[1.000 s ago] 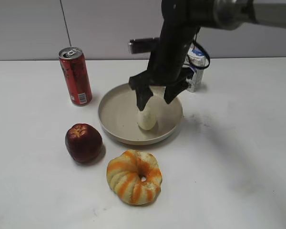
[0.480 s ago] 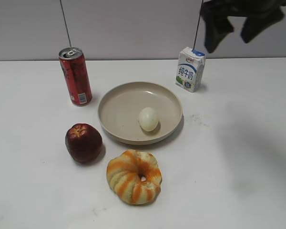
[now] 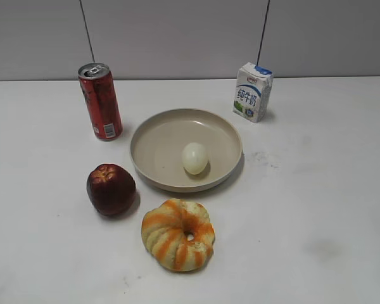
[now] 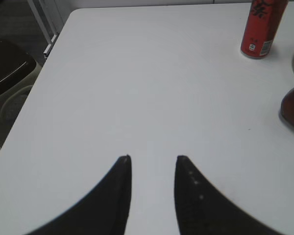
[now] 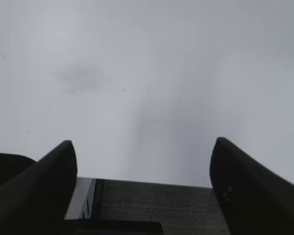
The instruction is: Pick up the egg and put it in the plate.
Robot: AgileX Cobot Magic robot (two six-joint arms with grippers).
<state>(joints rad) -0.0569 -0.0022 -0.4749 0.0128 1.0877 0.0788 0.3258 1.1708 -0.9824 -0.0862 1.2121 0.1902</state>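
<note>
Near edge of the exterior view: striped ring bread point(image 3: 178, 234) at about 6 o'clock from the plate, red apple point(image 3: 111, 189) at roughly 8 o'clock. Mid-table, the plate point(image 3: 153, 137) sat with the egg point(image 3: 195, 158) lying inside it, slightly toward the 4 o'clock side of the plate's floor, long axis running roughly 12-to-6, apparently lying on its side. Nothing touched it. Far side: red can point(image 3: 100, 101) at 10 o'clock from the plate, milk carton point(image 3: 252, 92) at 1 o'clock, both upright and clear of the rim.

No arm showed in the exterior view. Left gripper point(image 4: 153, 159) in its wrist view: fingers parted a modest gap, nothing between them, hovering over bare table point(image 4: 137, 88), with the can up at 1 o'clock and a sliver of plate rim and apple at the 3 o'clock edge. So the egg lay off to the left arm's right, out of that frame. Right gripper point(image 5: 143, 147) in its wrist view: fingers spread wide, holding nothing, only blank white tabletop ahead and the table edge below; no task thing visible, so bearing to the egg from it couldn't be told.

Judgement: egg in plate, placement looked complete; no further grasp needed. Which arm was nearer couldn't be settled, though only the left wrist saw the plate.
</note>
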